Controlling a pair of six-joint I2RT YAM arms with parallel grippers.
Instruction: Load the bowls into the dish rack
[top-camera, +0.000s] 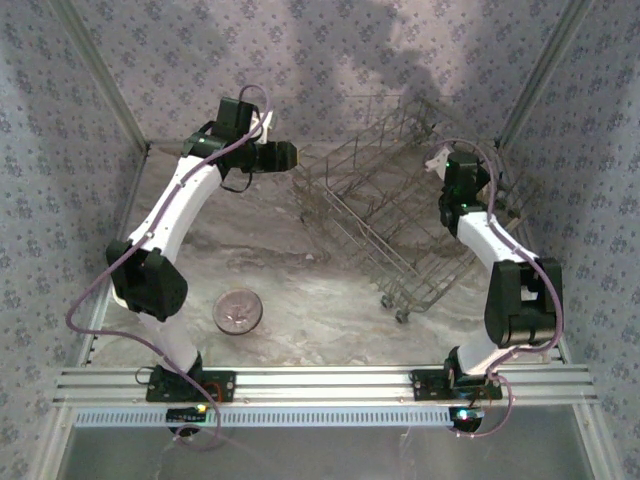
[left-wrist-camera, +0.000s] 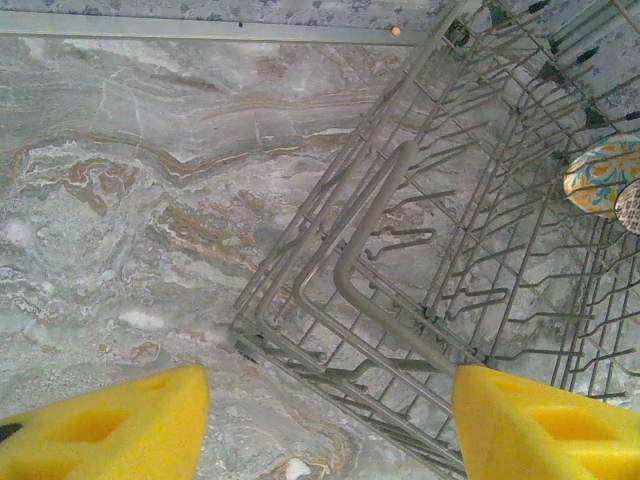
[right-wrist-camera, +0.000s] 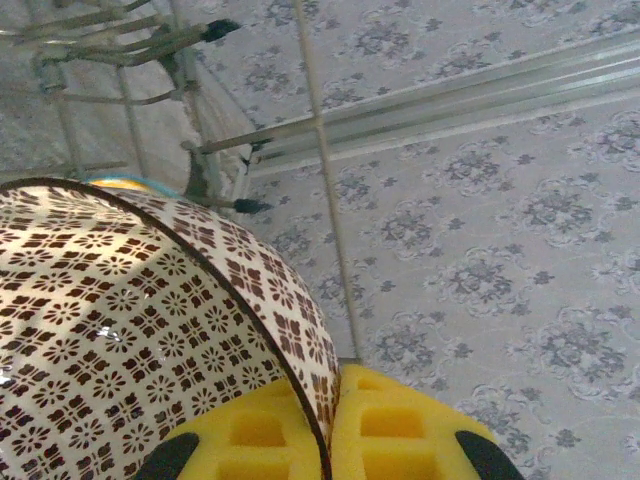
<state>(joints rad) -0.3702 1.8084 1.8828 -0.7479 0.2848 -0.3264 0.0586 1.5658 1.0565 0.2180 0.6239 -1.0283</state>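
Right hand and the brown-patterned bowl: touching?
Touching. The right wrist view shows the rim of the brown-patterned bowl pinched between the yellow pads of the right hand, no gap.

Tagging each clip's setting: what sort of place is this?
Likely a staged robot test cell, not a real kitchen: patterned wall panels enclose a marble-look table, an aluminium rail edges it, and the dish rack sits on the tabletop.

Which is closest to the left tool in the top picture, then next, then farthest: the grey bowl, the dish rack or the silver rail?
1. dish rack: just to the right of the left tool, nearest.
2. grey bowl: farther off toward the near side, on the left.
3. silver rail: along the near edge, farthest.
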